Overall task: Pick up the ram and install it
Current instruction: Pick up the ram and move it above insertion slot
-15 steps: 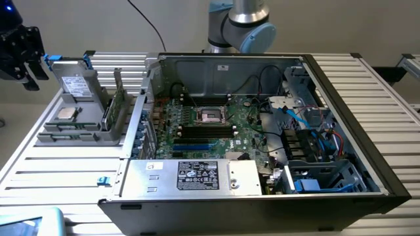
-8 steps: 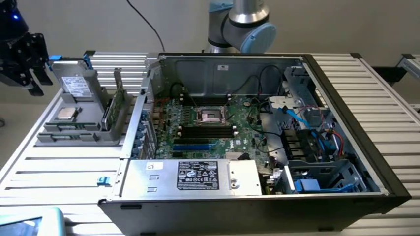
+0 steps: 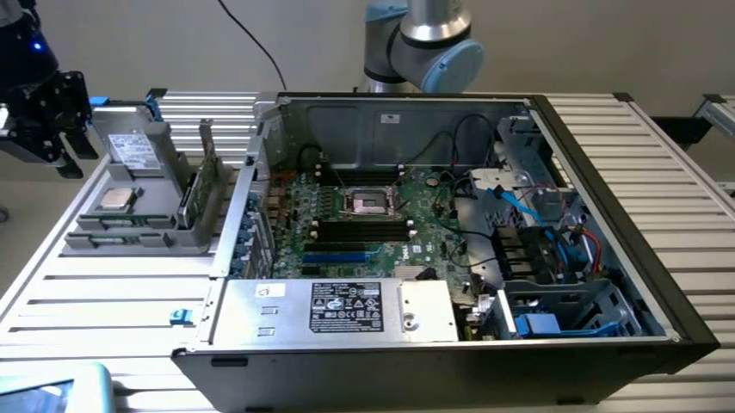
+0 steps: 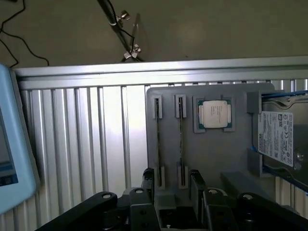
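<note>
Ribbed metal table [image 3: 103, 284], open PC case [image 3: 436, 374] in exterior view — wrist view, tool [image 4: 172, 190] wide above ram [image 4: 180, 139]

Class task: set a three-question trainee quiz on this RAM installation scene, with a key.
1. True or false: the tool is holding the ram.
2. The processor chip lies: A) in the gray holder; B) on the motherboard; C) on the slatted table.
3. Fill in: the labelled part beside the chip is the ____.
Key: 1 false, the tool is open; 2 A; 3 hard drive.
</note>
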`<state>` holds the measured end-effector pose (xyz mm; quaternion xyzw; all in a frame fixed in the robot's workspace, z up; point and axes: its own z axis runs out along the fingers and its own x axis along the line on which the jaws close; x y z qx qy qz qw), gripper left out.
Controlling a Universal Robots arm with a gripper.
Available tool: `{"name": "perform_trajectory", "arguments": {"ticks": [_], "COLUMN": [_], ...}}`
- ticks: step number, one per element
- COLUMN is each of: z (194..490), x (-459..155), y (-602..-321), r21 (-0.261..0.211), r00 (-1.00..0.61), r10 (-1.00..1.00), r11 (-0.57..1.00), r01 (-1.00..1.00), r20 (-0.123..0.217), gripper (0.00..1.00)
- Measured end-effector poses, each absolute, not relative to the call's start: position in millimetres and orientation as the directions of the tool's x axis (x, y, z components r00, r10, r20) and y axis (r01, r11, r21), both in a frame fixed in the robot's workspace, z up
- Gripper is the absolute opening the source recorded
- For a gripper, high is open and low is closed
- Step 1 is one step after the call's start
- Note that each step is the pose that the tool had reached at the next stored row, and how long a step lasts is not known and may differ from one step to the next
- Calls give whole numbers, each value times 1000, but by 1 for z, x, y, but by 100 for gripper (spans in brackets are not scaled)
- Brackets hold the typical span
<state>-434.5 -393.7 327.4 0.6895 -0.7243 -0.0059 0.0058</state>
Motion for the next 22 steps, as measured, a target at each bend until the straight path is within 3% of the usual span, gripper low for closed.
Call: {"name": "perform_trajectory", "arguments": {"ticks": [22], "z": [289], "x": [-423], "y": [-403], "r21": [32], "r00": [-47], "r10": [-999], "r11": [47], "r01": [-998], "r20": [1], "gripper": [43]}}
